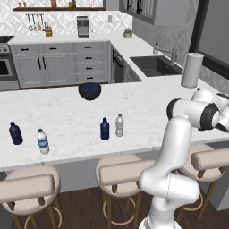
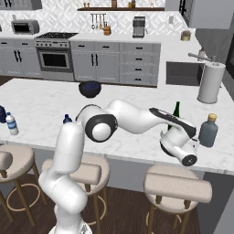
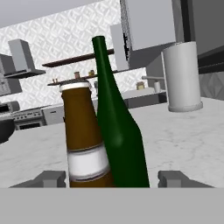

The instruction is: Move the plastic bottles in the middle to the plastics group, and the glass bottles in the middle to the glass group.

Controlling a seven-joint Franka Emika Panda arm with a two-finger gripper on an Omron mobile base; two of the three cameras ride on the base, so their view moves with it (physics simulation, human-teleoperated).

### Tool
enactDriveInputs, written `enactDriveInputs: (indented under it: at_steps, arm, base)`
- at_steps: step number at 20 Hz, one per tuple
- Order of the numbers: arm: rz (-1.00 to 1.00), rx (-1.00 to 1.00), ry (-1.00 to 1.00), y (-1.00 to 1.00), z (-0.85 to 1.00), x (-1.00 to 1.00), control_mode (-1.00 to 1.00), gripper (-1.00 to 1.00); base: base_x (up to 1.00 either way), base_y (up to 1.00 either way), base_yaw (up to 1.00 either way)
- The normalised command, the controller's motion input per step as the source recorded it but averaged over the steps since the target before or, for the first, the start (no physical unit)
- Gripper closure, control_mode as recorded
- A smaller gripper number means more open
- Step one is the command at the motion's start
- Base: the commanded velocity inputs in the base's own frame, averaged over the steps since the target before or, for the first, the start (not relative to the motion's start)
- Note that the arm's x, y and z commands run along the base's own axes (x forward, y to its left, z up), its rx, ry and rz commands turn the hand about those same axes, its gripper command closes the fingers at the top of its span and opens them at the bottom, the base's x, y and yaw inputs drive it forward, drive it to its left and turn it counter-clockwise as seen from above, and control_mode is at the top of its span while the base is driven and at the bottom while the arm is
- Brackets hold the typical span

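Note:
In the hand view a brown glass bottle [image 3: 83, 140] with a white label band stands upright on the counter, just left of the tall dark green wine bottle [image 3: 116, 127]. My gripper [image 3: 113, 179] is open, its fingertips [image 3: 50, 178] spread wide on either side of both bottles and touching neither. From the right base view the gripper [image 2: 191, 145] sits low at the counter's right end, between the wine bottle [image 2: 176, 112] and a squat grey-blue bottle [image 2: 208, 130]. In the middle stand a navy bottle [image 1: 104, 129] and a clear bottle [image 1: 119, 125]. At the far left are another navy bottle [image 1: 16, 133] and a blue-labelled clear bottle [image 1: 42, 141].
A dark bowl [image 1: 90, 90] sits at the back of the counter. A paper towel roll [image 2: 211, 83] stands behind the glass bottles, with the sink [image 1: 154, 65] beyond. Stools [image 1: 120, 172] line the counter's near edge.

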Motion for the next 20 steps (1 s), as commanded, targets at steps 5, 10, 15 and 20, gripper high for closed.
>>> enactDriveInputs:
  at_steps: [5,10,15,20]
  arm:
    - [0.0,0.0,-0.05,0.05,-0.05,0.0,-1.0,-1.0]
    - [0.0,0.0,-0.01,0.0,0.21,-0.04,-1.0,-1.0]
    - [0.0,0.0,0.0,0.0,0.23,-0.17,-1.0,-1.0]
    - [0.0,0.0,0.0,0.0,0.25,-0.2,-1.0,-1.0]
  base:
    - [0.0,0.0,0.0]
    - [0.0,0.0,0.0]
    - [0.0,0.0,0.0]
    - [0.0,0.0,0.0]
